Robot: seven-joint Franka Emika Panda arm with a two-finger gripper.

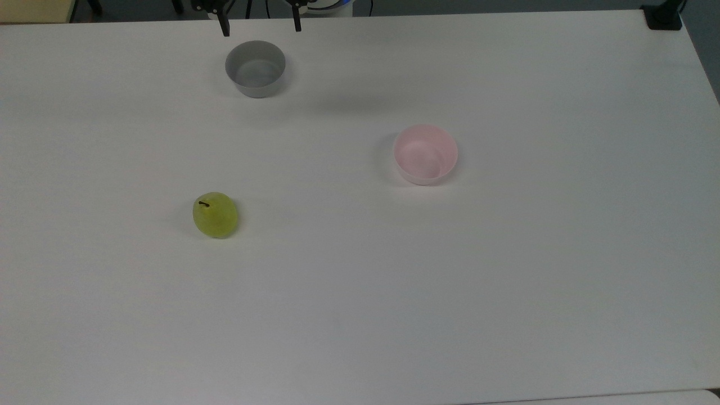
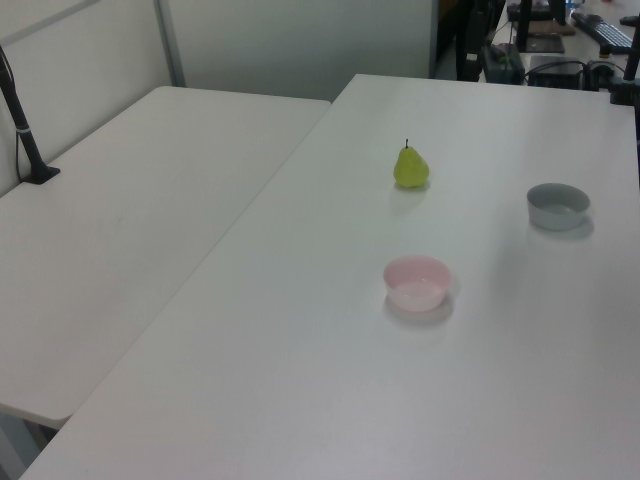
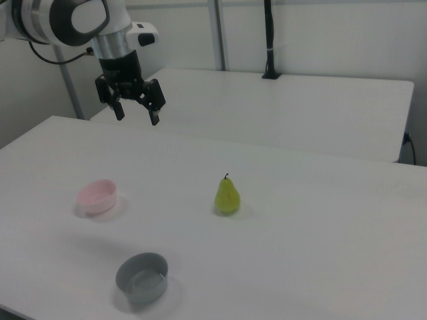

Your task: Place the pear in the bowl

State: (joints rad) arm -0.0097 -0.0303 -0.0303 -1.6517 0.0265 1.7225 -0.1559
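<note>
So the pear [image 3: 227, 196] is sitting upright on the white table [image 1: 506, 281], stem up, well apart from both bowls. The pale pink bowl [image 1: 425, 153] is standing empty off toward the top view's right, and the grey bowl [image 1: 255, 68] is sitting near the top view's upper edge. The gripper [image 3: 137, 111] is hanging high above the table with its fingers [image 3: 154, 118] spread wide, gripping nothing; in the top view its fingertips are poking in just beyond the grey bowl.

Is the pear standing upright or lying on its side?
Upright. The pear stands on its wide base on the table with its stem pointing up, as the left view also shows.
</note>
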